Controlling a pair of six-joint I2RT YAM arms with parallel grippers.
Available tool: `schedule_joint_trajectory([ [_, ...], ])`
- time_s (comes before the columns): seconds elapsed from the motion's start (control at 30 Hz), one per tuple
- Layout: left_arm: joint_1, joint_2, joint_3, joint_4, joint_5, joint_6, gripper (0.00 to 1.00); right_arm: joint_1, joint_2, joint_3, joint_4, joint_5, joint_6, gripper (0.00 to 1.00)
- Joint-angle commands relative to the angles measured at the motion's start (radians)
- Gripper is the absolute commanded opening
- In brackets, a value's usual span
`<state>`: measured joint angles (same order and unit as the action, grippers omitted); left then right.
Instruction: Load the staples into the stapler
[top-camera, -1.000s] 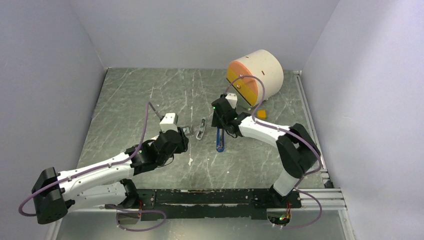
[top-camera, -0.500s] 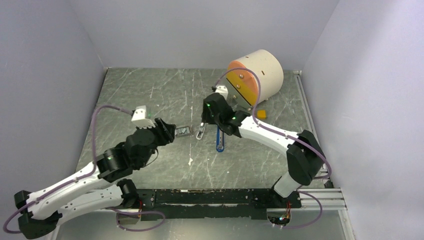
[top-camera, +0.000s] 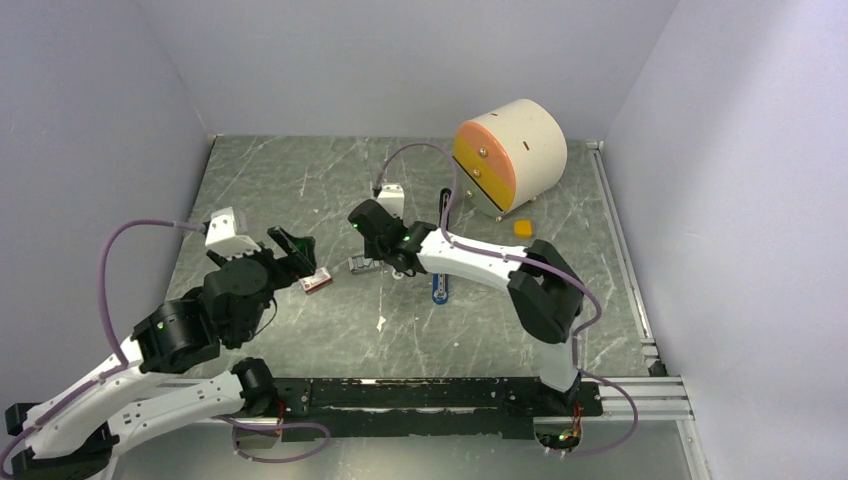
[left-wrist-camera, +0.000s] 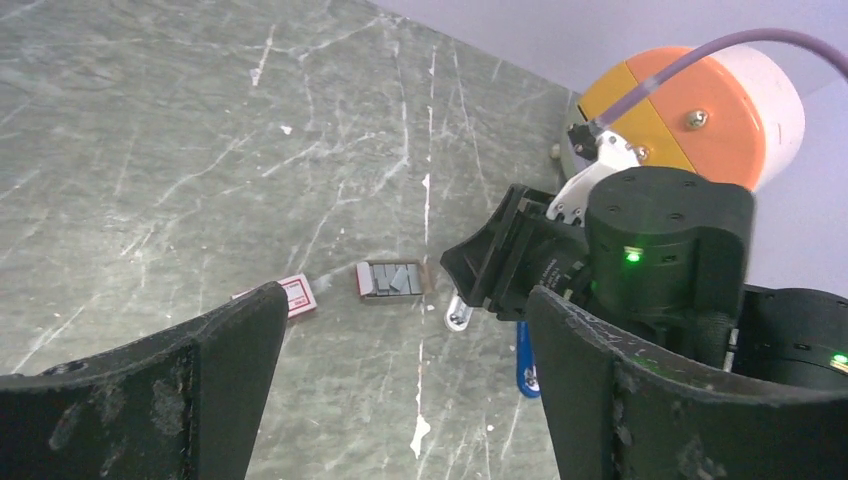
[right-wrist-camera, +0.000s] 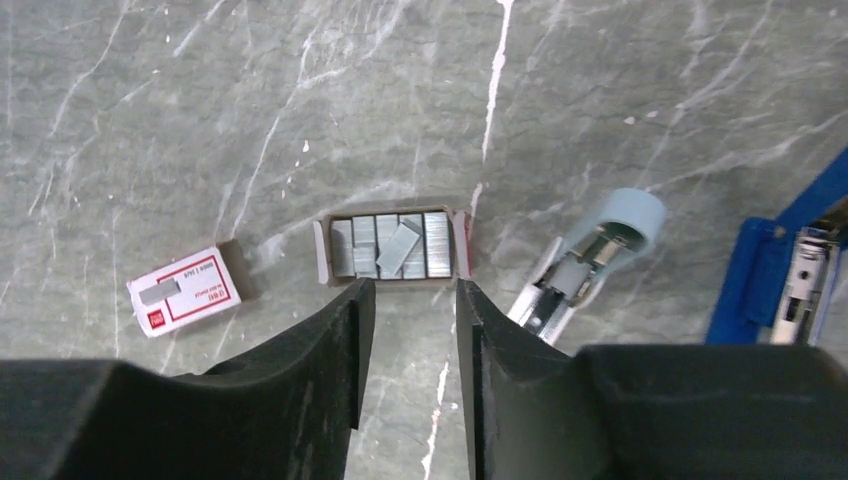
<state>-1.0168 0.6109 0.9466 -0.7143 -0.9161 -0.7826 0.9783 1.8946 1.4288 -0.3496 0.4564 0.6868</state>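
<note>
The staples (right-wrist-camera: 392, 246) are grey strips lying in an open cardboard tray, one strip loose and askew on top; they also show as the staples (left-wrist-camera: 392, 279) and the staples (top-camera: 358, 266). My right gripper (right-wrist-camera: 412, 295) hovers just on the near side of the tray, its jaws a narrow gap apart with nothing between them. The blue stapler (top-camera: 440, 288) lies to the right, seen again as the stapler (right-wrist-camera: 775, 275) and the stapler (left-wrist-camera: 527, 365). My left gripper (left-wrist-camera: 405, 310) is wide open and empty, back and to the left of the staples.
A red-and-white box (top-camera: 318, 283) lies left of the tray. A pale-blue-and-white piece (right-wrist-camera: 595, 255) rests between tray and stapler. A cream drum with an orange face (top-camera: 510, 150) and a small yellow block (top-camera: 521, 228) stand at the back right.
My left gripper opened wide and drew back left, leaving the red-and-white box on the table. My right gripper moved left from the stapler to the staple tray, its jaws narrowing.
</note>
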Motion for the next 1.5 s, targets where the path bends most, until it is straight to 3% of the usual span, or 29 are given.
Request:
schedule_joint_trajectory([
  [0.0,0.004,-0.055,0.007,-0.072,-0.069,0.001,0.92,0.021,0.086,0.085,-0.063,0.023,0.051,0.37],
  [0.1,0.004,-0.094,-0.021,-0.073,-0.072,-0.014,0.91,0.030,0.141,0.137,-0.083,0.019,0.060,0.36],
  [0.2,0.004,-0.119,-0.056,-0.045,-0.058,-0.026,0.88,0.045,0.204,0.208,-0.141,0.062,0.079,0.45],
  [0.33,0.003,-0.112,-0.065,-0.037,-0.036,-0.025,0.87,0.052,0.268,0.265,-0.172,0.079,0.094,0.47],
  [0.6,0.004,-0.080,-0.054,-0.048,-0.015,-0.026,0.87,0.054,0.319,0.300,-0.200,0.123,0.114,0.39],
  [1.17,0.004,-0.119,-0.078,-0.007,-0.001,-0.008,0.86,0.054,0.395,0.360,-0.220,0.154,0.123,0.38],
  [1.47,0.004,-0.114,-0.080,-0.005,0.006,-0.010,0.86,0.054,0.377,0.346,-0.204,0.146,0.115,0.22],
])
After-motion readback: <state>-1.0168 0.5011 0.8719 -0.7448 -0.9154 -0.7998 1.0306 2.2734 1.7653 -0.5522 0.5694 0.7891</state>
